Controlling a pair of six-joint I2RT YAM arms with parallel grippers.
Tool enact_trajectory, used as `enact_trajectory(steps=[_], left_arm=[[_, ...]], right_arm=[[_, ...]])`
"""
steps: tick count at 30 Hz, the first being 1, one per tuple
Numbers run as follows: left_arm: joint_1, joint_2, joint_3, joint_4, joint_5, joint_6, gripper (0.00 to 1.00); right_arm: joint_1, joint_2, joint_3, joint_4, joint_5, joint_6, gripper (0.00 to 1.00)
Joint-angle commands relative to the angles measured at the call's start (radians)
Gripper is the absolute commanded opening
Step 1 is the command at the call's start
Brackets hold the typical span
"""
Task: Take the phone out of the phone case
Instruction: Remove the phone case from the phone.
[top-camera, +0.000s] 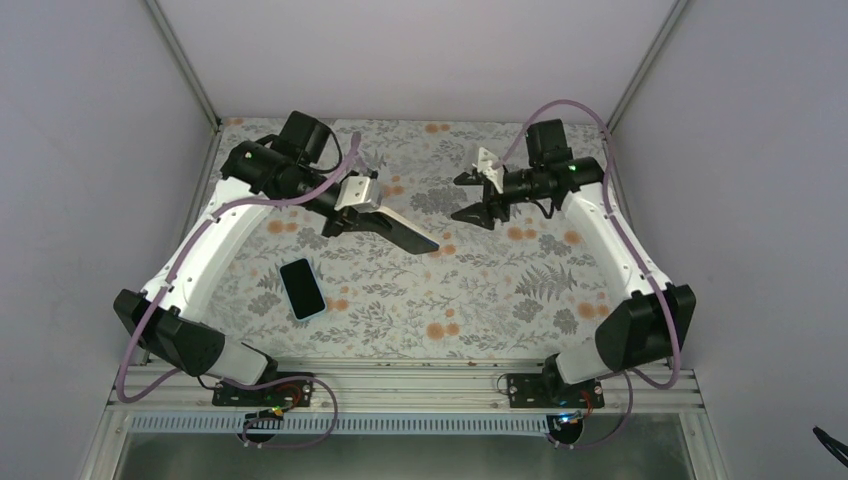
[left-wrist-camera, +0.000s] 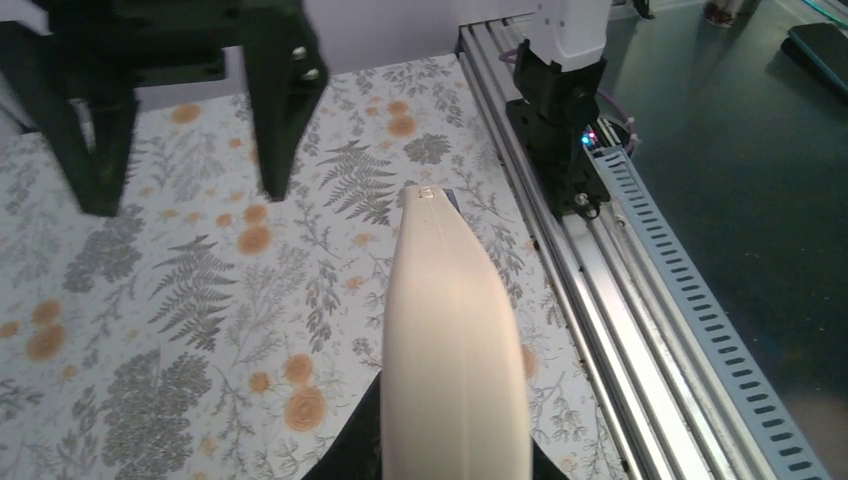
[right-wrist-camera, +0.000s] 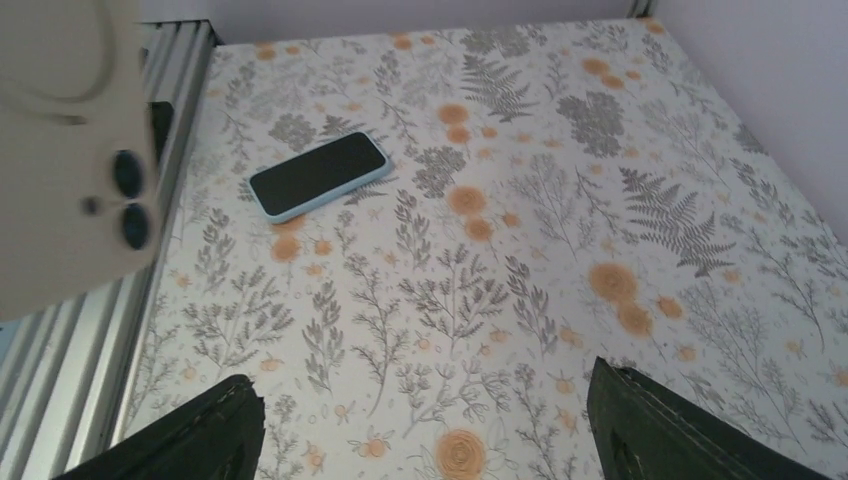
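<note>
Top external view: phone (top-camera: 302, 288) lies screen-up on table (top-camera: 560, 300), left of centre, well apart from phone case (top-camera: 398, 222). Left gripper (top-camera: 352, 212) pinches phone case by one end, holds it tilted above table. Right gripper (top-camera: 457, 198) spread wide, empty, facing case tip. Judgement: separation looks done; next move is to close right gripper on phone case tip. In way: phone at lower left, rail (top-camera: 400, 375) along bottom edge.
</note>
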Motion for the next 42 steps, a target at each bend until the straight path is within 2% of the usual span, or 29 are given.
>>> enact_trajectory(steps=[1,8,13,32,42], left_arm=[[0.021,-0.003,0.018,0.06,0.06,0.0,0.02],[0.046,0.001,0.023,0.099,0.06,-0.027,0.02],[0.05,0.008,0.027,0.113,0.061,-0.039,0.02],[0.058,0.022,0.033,0.16,0.061,-0.088,0.02],[0.058,0.031,0.059,0.133,0.107,-0.082,0.02]], right_arm=[[0.0,-0.052,-0.087,0.06,-0.092,-0.005,0.83],[0.028,-0.05,-0.084,0.003,-0.145,-0.044,0.81],[0.045,-0.071,-0.099,0.043,-0.162,-0.01,0.8],[0.069,-0.054,-0.044,0.002,-0.227,-0.02,0.79],[0.08,-0.039,-0.046,0.073,-0.224,0.033,0.76]])
